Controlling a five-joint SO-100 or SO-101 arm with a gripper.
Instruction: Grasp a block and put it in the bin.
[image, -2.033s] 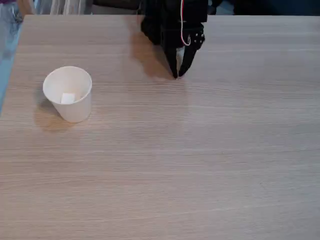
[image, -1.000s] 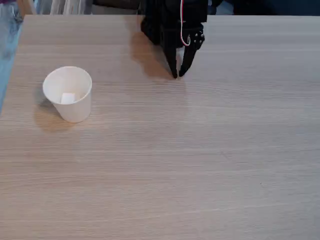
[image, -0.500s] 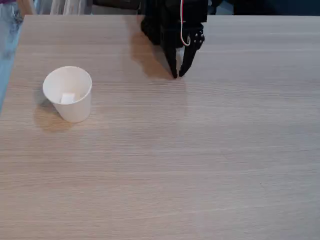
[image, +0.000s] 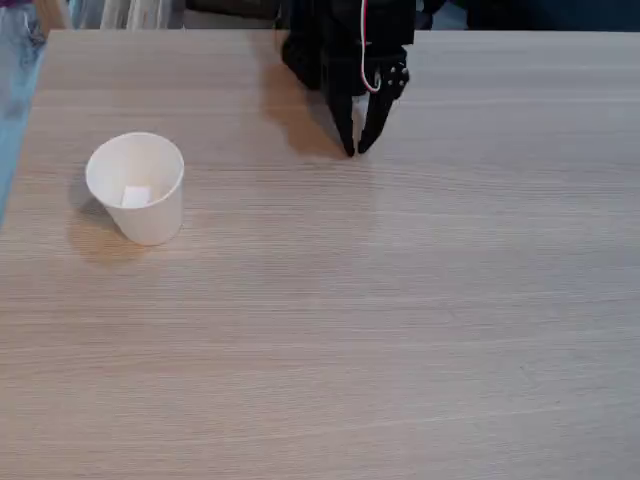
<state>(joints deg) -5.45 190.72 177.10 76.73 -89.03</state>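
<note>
In the fixed view a white paper cup, the bin (image: 140, 205), stands upright on the left part of the wooden table. A tiny white block (image: 135, 195) lies inside it at the bottom. My black gripper (image: 354, 150) hangs at the far middle of the table, well to the right of the bin. Its two fingertips point down and meet just above the tabletop. It is shut and holds nothing.
The light wooden table (image: 380, 320) spreads wide in front of and to the right of the gripper. Its left edge (image: 20, 130) runs a little to the left of the bin. A person's sleeve (image: 20, 40) shows at the top left corner.
</note>
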